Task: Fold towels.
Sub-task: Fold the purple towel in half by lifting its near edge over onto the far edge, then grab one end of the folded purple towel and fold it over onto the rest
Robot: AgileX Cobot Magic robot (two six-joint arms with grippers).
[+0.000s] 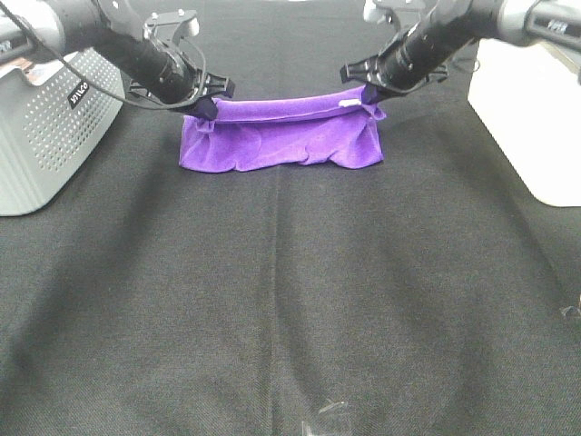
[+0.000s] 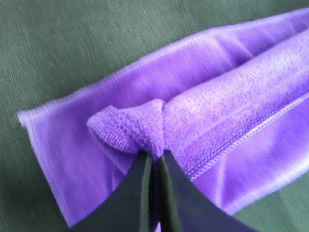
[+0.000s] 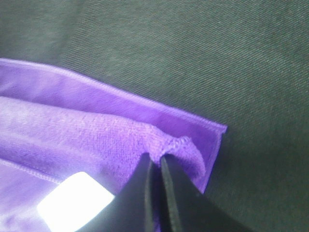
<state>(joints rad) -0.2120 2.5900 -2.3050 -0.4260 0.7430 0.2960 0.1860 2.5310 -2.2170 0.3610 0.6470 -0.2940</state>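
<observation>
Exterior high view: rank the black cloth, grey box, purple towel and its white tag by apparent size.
1. Black cloth.
2. Grey box and towel: too alike to rank; the frame cuts the box off.
3. Tag.

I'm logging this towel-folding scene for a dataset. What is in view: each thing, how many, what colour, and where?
purple towel: one, bright purple, far middle of the table, its upper edge held by both grippers
white tag: one, white, on the towel's corner next to the right gripper
black cloth: one, black, covering the table
grey perforated box: one, grey, left edge of the high view
white box: one, white, right edge of the high view
left gripper: one, black, shut on a bunched towel corner
right gripper: one, black, shut on the other upper corner
</observation>
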